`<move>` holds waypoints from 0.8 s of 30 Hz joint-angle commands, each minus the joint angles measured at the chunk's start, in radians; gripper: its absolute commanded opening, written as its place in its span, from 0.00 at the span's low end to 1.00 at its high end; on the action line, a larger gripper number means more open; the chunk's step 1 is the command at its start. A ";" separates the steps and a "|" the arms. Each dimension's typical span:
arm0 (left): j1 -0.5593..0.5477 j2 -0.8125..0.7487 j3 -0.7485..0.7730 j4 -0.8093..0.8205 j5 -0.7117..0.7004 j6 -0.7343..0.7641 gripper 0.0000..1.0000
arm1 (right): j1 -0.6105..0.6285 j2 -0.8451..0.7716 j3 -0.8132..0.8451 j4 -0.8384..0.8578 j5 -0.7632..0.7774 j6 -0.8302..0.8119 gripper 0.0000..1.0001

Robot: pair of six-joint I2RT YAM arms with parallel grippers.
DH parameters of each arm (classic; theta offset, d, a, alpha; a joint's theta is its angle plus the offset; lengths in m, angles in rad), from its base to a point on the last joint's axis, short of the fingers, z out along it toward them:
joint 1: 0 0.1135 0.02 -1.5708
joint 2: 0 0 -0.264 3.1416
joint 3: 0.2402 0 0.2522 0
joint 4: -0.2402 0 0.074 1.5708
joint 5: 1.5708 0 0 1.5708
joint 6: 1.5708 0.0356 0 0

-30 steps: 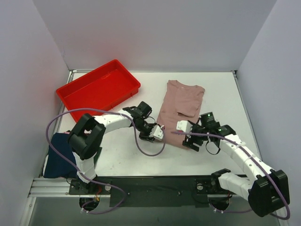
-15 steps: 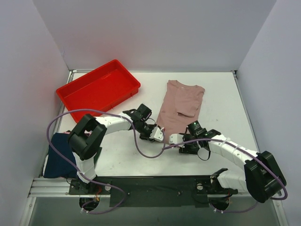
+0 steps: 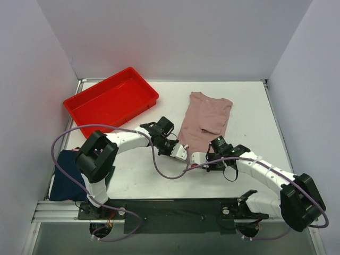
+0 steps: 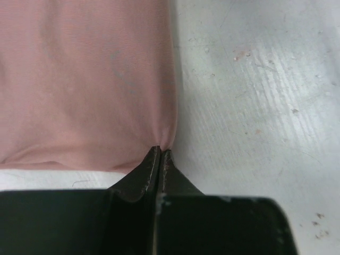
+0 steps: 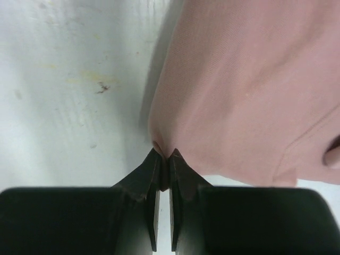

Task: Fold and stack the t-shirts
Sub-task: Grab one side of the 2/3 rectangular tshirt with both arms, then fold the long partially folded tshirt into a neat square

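Overhead, dusty-pink shirt [image 3: 204, 118] flat on table [image 3: 249, 106] right of centre, near hem pinched by left gripper [image 3: 183, 152] and right gripper [image 3: 195, 157] side by side; navy shirt [image 3: 66, 179] folded at near-left edge. Left wrist: jaws clamped on pink corner. Right wrist: jaws clenched on pink hem fold

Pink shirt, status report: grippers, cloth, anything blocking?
Left gripper shut on pink shirt, near corner. Right gripper shut on its other near corner. Shirt lies flat. Nothing blocking.
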State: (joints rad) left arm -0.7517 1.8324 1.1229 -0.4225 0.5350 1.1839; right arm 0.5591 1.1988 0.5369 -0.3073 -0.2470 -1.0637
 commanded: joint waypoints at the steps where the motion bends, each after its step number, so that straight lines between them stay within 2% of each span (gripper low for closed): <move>1: 0.005 -0.097 0.138 -0.337 -0.037 0.031 0.00 | 0.034 -0.111 0.096 -0.274 -0.089 0.037 0.00; 2: 0.005 -0.111 0.159 -0.388 -0.030 0.051 0.00 | 0.039 -0.126 0.106 -0.332 -0.103 0.044 0.00; 4: 0.003 -0.133 0.215 -0.589 -0.009 0.079 0.00 | 0.058 -0.172 0.144 -0.418 -0.156 0.062 0.00; 8: 0.002 -0.179 0.294 -0.818 0.055 0.118 0.00 | 0.068 -0.251 0.235 -0.577 -0.277 0.114 0.00; 10: 0.003 -0.211 0.333 -0.873 0.086 0.111 0.00 | 0.068 -0.281 0.276 -0.630 -0.351 0.148 0.00; 13: 0.015 -0.245 0.393 -0.904 0.134 0.012 0.00 | 0.058 -0.298 0.360 -0.671 -0.411 0.211 0.00; 17: 0.034 -0.237 0.498 -0.842 0.146 -0.174 0.00 | -0.060 -0.263 0.426 -0.671 -0.555 0.260 0.00; 20: 0.040 -0.223 0.532 -0.687 0.099 -0.320 0.00 | -0.200 -0.208 0.468 -0.667 -0.607 0.275 0.00; 24: 0.051 -0.173 0.578 -0.529 0.024 -0.438 0.00 | -0.353 -0.101 0.497 -0.586 -0.672 0.344 0.00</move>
State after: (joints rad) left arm -0.7174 1.6234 1.6276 -1.1339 0.6128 0.9356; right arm 0.3260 1.0122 0.9920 -0.9092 -0.7750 -0.8024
